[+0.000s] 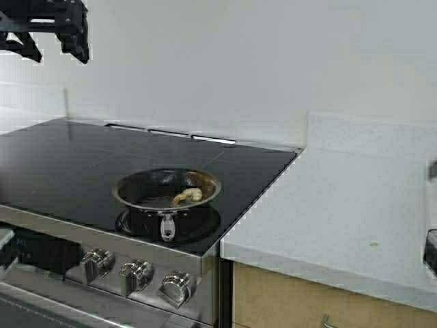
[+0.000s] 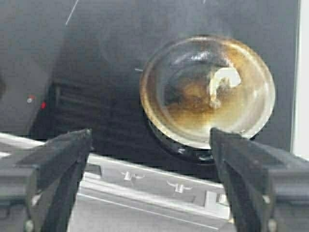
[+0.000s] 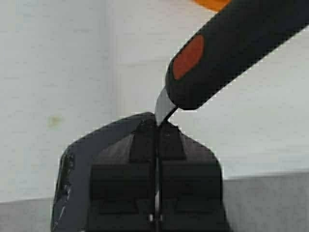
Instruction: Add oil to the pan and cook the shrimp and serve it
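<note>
Right gripper [image 3: 156,145] fingers [image 3: 186,169] pinch utensil [image 3: 231,53] blade (black-handled).

Even, soft light fills the high view; the white wall [image 1: 273,61] and counter [image 1: 355,205] look washed out. The black cooktop [image 1: 68,164] mirrors pale streaks. The pan [image 2: 207,92] shows glare on its rim in the left wrist view, slightly hazy. Close fingers [image 3: 120,159] look soft
</note>
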Motion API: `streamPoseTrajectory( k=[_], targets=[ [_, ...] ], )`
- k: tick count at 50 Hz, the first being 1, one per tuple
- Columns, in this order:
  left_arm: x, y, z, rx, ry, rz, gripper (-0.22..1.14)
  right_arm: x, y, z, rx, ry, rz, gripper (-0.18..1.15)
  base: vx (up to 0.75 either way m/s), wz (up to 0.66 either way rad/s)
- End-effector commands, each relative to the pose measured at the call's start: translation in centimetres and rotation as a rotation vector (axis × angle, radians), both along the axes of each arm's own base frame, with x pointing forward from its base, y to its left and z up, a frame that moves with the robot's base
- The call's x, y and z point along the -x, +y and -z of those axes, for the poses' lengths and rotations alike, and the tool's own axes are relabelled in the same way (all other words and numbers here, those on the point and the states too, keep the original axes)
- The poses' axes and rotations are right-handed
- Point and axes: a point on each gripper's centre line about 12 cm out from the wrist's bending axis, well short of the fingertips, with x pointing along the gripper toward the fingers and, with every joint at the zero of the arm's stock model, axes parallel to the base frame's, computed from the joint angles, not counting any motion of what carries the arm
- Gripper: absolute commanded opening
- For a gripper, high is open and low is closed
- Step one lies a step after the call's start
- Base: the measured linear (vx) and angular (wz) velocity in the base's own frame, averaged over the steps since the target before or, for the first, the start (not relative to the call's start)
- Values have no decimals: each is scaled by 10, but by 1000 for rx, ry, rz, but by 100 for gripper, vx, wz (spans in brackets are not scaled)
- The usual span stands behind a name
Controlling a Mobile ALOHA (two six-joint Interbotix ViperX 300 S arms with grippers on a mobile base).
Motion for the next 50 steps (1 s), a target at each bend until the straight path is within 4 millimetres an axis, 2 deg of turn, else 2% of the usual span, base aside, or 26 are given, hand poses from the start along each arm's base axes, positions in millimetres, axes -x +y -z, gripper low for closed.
streamPoseTrajectory(
  k=[1,6,20,30,39,43,50],
  targets=[
    [-1,-2,-4,10,-17,5,102,9,-28,8,22,37,63,8,0,0],
    [-2,-2,-4,14,-19,5,103,12,-43,23,14,65,102,8,0,0],
    [-1,-2,0,17,-6,4,103,5,-58,74,-28,190,99,7,0,0],
    [-1,-2,1,15,0,4,103,7,-82,98,-68,264,149,7,0,0],
    [-3,-2,6,9,18,3,103,2,-89,126,-116,350,136,7,0,0],
    [-3,-3,8,8,25,3,103,-3,-90,134,-140,350,119,7,0,0],
    [-5,-3,11,5,38,2,103,-20,-91,132,-179,288,92,7,0,0]
  ],
)
